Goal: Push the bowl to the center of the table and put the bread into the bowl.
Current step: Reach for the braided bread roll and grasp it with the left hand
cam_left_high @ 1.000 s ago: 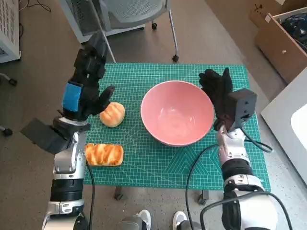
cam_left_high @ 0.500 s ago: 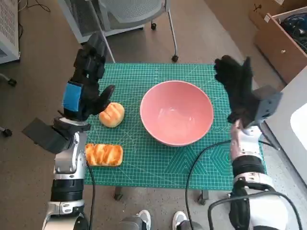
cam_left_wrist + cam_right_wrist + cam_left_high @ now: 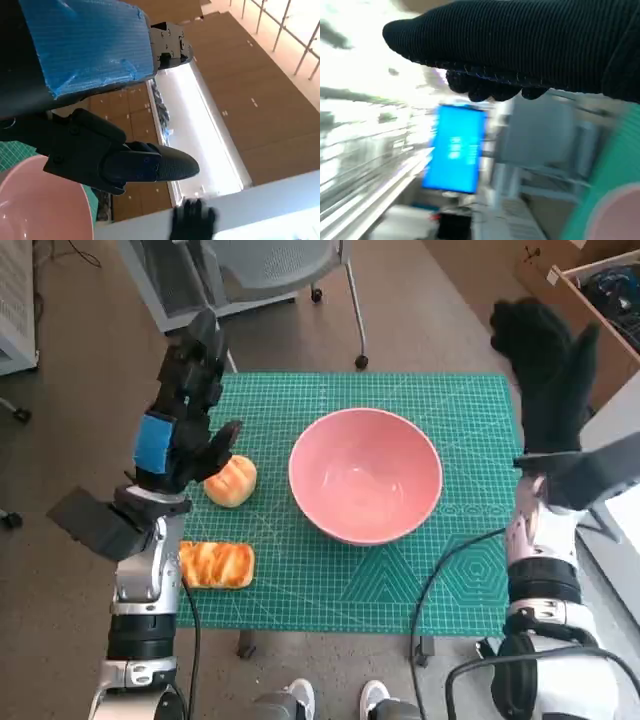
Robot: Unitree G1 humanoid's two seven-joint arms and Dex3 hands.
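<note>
A pink bowl point(image 3: 366, 474) stands empty near the middle of the green cutting mat point(image 3: 300, 580); its rim point(image 3: 30, 210) also shows in the left wrist view. A round bun point(image 3: 230, 481) lies left of the bowl, and a long braided bread point(image 3: 216, 564) lies near the mat's front left edge. My left hand point(image 3: 185, 410), black with blue tape, hovers over the bun with fingers spread and holds nothing. My gloved right hand point(image 3: 545, 370) is raised beyond the mat's right edge, fingers apart and empty. The glove point(image 3: 520, 45) spans the top of the right wrist view.
An office chair base point(image 3: 260, 280) stands behind the table. A cardboard box point(image 3: 580, 300) and a white surface point(image 3: 625, 470) lie to the right. Feet point(image 3: 290, 702) show at the table's front edge.
My right hand has lifted away from the bowl's right rim, moving up and to the right, off the mat. The left hand, bowl and breads have stayed put.
</note>
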